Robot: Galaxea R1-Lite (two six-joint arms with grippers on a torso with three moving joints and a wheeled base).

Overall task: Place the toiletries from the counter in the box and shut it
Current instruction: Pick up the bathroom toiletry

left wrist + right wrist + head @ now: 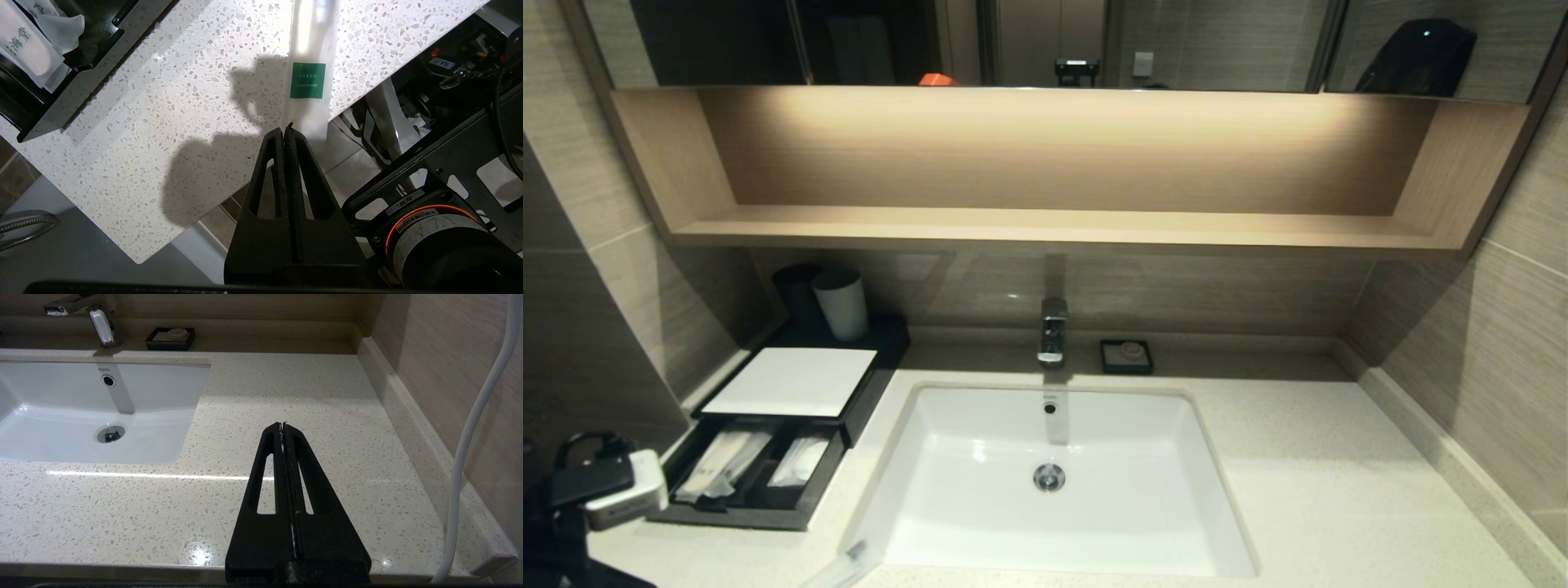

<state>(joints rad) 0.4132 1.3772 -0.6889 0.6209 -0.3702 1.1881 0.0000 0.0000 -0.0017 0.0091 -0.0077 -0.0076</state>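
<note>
Left gripper [284, 130] at the near left edge of the desk [1298, 474], jaws clenched together with nothing between them, tips just short of the near end of a packet [309, 61]; touching or not, cannot tell. In the head view only the left arm's wrist housing visible, at the near left corner. Right gripper [282, 425] held level well above desk height, at the near side of the desk's bare right part, jaws likewise clenched, gripping nothing.

Packet: long, slim, whitish wrap, small green square label near its near end. Lying on the desk's near edge, left of the sink [947, 482], near end overhanging the edge. Same packet at the bottom of the head view [843, 567], by the sink's near left corner.

Further left and back: box [788, 382], dark with flat white top panel, on the left side of the desk. Drawer [737, 514] pulled out toward the near side, divided into compartments. Whitish packets [723, 464] in the left compartment, another [800, 459] in the right one.

Behind the box, against the wall: light grey cup [842, 304] with a dark cup [797, 296] just to its left. Centre far: faucet [1052, 328] over the sink. Just right of it, small black soap dish [1126, 356]. Above, light wooden shelf [1054, 229].
</note>
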